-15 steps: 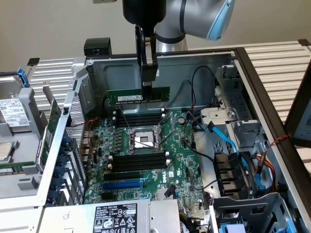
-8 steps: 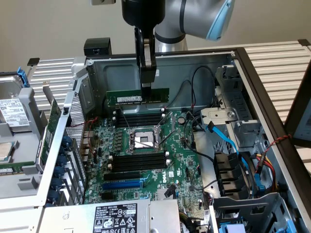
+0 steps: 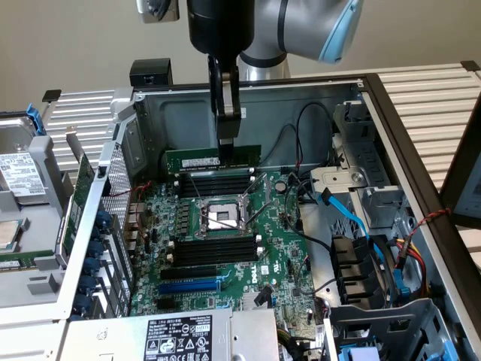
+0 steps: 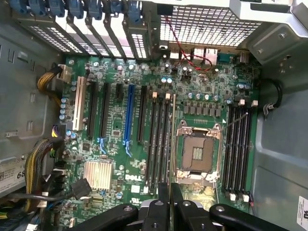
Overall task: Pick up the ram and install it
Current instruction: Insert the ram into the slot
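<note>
Clearly clamped on the top edge of a long, thin green circuit-board ram stick [image 3: 214, 159] with a white label strip, near the middle of its length: black two-fingered pincer [image 3: 226, 140], jaws narrow; stick held level and on edge, hanging lengthways well above the green Dell motherboard, over the area between the processor socket and the bank of black plastic memory slots [image 3: 214, 183] nearer the exterior camera; not touching a slot; seen from the wrist, fingers [image 4: 163, 199] poised over the board between the silver processor socket [image 4: 198, 154] and the neighbouring bank of slots. Reaching straight down into the case: grey-and-blue robot arm [image 3: 285, 30] with a black wrist, fingers vertical. Lying on its side with the panel off: grey sheet-metal computer case [image 3: 301, 105]; resting on a pale slatted table [image 3: 428, 90]; plain beige wall [image 3: 68, 37] behind; blue data cable [image 3: 352, 222] curving along the exterior view's right of the board.
</note>
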